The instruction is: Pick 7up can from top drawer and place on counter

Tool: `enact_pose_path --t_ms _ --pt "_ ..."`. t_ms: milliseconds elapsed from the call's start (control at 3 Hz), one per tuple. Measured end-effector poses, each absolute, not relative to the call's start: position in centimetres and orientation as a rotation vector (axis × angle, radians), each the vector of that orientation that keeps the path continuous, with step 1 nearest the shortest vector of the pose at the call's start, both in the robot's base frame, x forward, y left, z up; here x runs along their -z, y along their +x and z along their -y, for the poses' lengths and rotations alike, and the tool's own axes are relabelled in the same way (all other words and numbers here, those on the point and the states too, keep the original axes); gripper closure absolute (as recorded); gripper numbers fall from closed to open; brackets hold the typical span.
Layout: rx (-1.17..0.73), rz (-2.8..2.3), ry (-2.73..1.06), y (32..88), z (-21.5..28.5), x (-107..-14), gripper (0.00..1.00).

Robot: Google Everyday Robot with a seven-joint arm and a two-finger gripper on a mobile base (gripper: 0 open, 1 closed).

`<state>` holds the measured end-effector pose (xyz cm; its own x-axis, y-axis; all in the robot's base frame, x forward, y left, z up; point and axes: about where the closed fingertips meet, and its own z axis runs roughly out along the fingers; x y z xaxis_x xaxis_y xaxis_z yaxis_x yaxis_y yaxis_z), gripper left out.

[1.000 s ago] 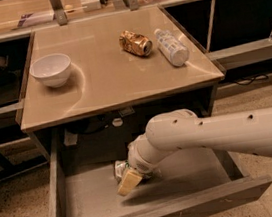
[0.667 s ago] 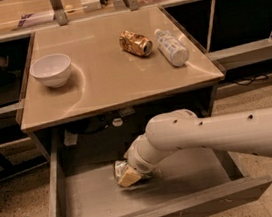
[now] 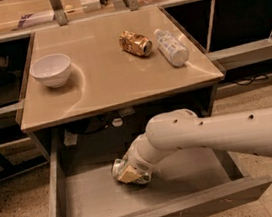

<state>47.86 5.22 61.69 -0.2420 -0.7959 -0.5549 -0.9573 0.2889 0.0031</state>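
Gripper (image 3: 131, 173) low in drawer (image 3: 88, 200), touching 7up can (image 3: 118, 167) | grip: cannot tell | counter (image 3: 107, 81): bowl (image 3: 51, 69), gold can (image 3: 136, 43), bottle (image 3: 171, 46)

The 7up can (image 3: 118, 168) is inside the top drawer (image 3: 91, 201), near the middle of its floor and a little toward the far wall. It is small and silvery and tipped over, with its round end facing left. My gripper (image 3: 131, 173) is right at the can, covering most of its right side, so I can't read its label marks. The drawer is pulled wide open; it is grey and shallow, with low side walls and a plain front panel nearest the camera. Above and behind it sits the counter (image 3: 106, 82), a glossy beige-tan square top with a thin grey edge
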Motion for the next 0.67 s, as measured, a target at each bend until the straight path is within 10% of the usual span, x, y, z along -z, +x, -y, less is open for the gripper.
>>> enact_pose_path --t_ms 667 --pt "-0.478 -2.112 -1.568 47.85 -5.23 -61.70 1.00"
